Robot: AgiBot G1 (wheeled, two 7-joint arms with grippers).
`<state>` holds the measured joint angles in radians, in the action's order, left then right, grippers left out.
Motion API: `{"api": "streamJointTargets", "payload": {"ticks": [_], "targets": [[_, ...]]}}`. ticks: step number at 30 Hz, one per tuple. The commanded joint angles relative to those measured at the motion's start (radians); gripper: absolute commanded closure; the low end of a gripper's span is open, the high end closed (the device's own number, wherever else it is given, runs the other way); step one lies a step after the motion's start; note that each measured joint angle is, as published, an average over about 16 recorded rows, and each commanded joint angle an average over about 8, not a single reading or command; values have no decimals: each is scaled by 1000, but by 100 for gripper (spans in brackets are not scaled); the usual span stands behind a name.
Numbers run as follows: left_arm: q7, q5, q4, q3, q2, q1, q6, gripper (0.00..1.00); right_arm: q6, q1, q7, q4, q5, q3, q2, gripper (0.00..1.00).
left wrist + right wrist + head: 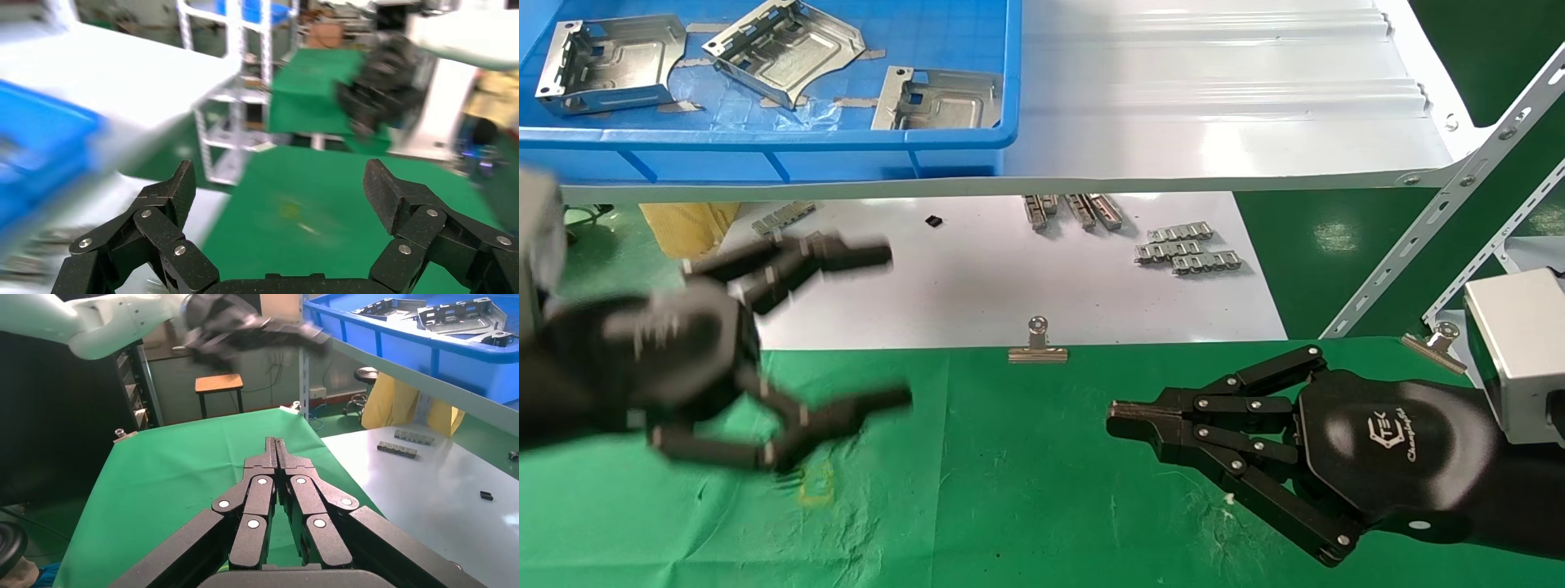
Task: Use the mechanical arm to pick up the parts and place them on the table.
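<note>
The table (1026,490), spread with wrinkled green cloth, fills the near part of the head view and carries no part yet; a white shelf (1009,286) runs beyond its far edge, where a binder clip (1037,343) pins the cloth, with another clip (1436,343) at the far right corner. Behind and above that, toward the far left, sits the blue bin (764,147), and in it lie the three parts (784,49), all shiny stamped brackets, apart from both arms.

The left gripper (883,327) hangs over the table's left edge near its far border, its fingers spread wide and holding nothing; the left wrist view shows the same open span with only cloth between the pads. The right gripper (1120,418) hangs high over the right half of the table, fingers pressed together to a point, empty, and looks parked.

The brackets look like thin sheet metal: stiff, light, smooth and likely slippery on the flat embossed face, with sharp edges that will not give. The best hold, I judge, is across an upturned perforated flange, pads on either side of the wall, since the flat plate lies flush on the bin floor. Small toothed strips (1185,247) lie on the white shelf and are not wanted.
</note>
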<state>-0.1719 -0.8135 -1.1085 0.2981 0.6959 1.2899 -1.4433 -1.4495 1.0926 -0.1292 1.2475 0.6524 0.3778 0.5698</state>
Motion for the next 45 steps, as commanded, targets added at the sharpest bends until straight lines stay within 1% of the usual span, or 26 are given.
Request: {"api": "streamJointTargets", "payload": {"ticks": [1, 4, 9, 12, 16, 17, 18, 21, 24, 25, 26, 35, 45], "targets": [[6, -19, 42, 2, 19, 56, 9, 0, 0, 0, 0, 0, 0, 0, 0, 0], [25, -89, 166, 25, 74, 197, 36, 0, 0, 0, 0, 0, 0, 0, 0, 0], [46, -218, 423, 80, 171, 415, 104, 0, 0, 0, 0, 0, 0, 0, 0, 0], [60, -286, 579, 107, 220, 515, 173, 0, 0, 0, 0, 0, 0, 0, 0, 0], [78, -362, 755, 137, 278, 610, 303, 0, 0, 0, 0, 0, 0, 0, 0, 0], [82, -379, 792, 145, 291, 628, 338, 5, 0, 0, 0, 0, 0, 0, 0, 0], [86, -397, 826, 153, 303, 644, 371, 16, 0, 0, 0, 0, 0, 0, 0, 0], [96, -444, 909, 179, 335, 680, 446, 53, 0, 0, 0, 0, 0, 0, 0, 0], [103, -477, 966, 198, 355, 706, 491, 91, 0, 0, 0, 0, 0, 0, 0, 0], [105, -484, 980, 203, 359, 713, 500, 98, 0, 0, 0, 0, 0, 0, 0, 0], [107, -490, 992, 206, 362, 719, 507, 100, 0, 0, 0, 0, 0, 0, 0, 0], [116, -518, 1061, 224, 371, 753, 526, 100, 0, 0, 0, 0, 0, 0, 0, 0], [118, -538, 1091, 238, 374, 769, 523, 100, 0, 0, 0, 0, 0, 0, 0, 0]]}}
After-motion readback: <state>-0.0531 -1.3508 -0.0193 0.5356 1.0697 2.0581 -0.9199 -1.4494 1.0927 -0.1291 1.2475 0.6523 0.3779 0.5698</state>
